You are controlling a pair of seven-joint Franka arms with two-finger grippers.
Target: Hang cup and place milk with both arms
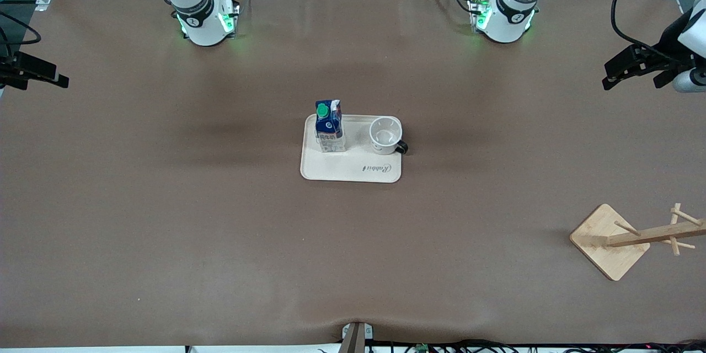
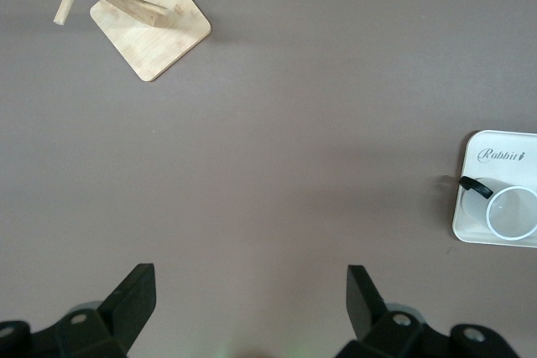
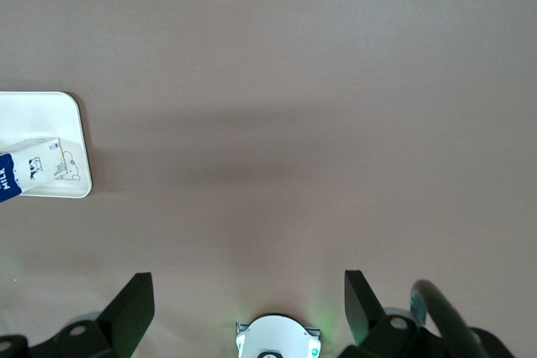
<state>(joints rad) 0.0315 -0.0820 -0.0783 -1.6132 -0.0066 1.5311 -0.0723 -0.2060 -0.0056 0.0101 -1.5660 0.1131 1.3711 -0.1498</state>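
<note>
The white cup [image 1: 385, 135] stands upright on a cream tray [image 1: 351, 168] mid-table, its black handle toward the left arm's end. The dark-blue milk [image 1: 329, 126] with a green cap stands beside it on the tray, toward the right arm's end. My left gripper [image 1: 606, 76] is open and empty, up over the table's edge at the left arm's end. My right gripper [image 1: 60, 77] is open and empty over the right arm's end. The left wrist view shows open fingers [image 2: 250, 291], the cup [image 2: 512, 211] and the tray [image 2: 520, 144]. The right wrist view shows open fingers [image 3: 250, 295], the milk [image 3: 29, 172] and the tray [image 3: 42, 115].
A wooden mug rack [image 1: 609, 241] with several pegs stands nearer the front camera at the left arm's end; it also shows in the left wrist view [image 2: 151, 27]. Brown cloth covers the table. The right arm's base [image 3: 277, 341] shows under its gripper.
</note>
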